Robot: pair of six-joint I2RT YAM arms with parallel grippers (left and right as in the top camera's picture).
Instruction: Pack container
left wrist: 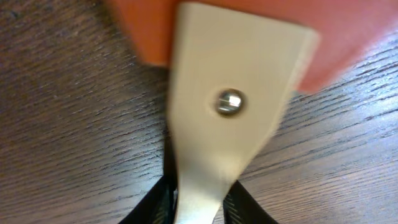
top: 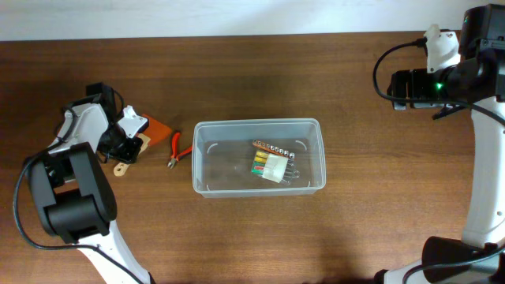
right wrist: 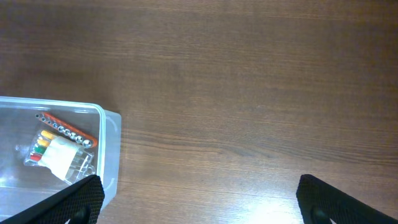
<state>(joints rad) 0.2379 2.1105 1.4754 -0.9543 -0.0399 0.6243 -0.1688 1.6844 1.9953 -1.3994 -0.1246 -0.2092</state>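
The wooden counter [top: 252,71] carried every item. The container [top: 257,122], a clear rectangular tub, sat upright and uncovered at the middle of the counter between the two arms, a position that appeared chosen so that either arm could load it from above. The right gripper [right wrist: 199,202] was fully open and empty. It was held well clear of the container, toward the far right corner of the counter, and looked parked there to leave the tub free for the other arm. The left gripper [top: 130,146] was low over the counter, well to the left of the container, and straddled an orange-and-cream hand tool [left wrist: 224,99]. In the left wrist view, dark finger parts stood close on either side of the narrow cream neck of the tool, but it could not be determined whether they had clamped it. This placement suggested a pick at the slimmest section of the tool. Inside the container lay a packet of colour-coded parts [top: 273,167], with an orange bit strip [top: 272,147] just beside it toward the far wall. Both items appeared already packed. A pair of red-handled pliers [top: 175,150] lay on the counter between the left gripper and the container, not yet packed.
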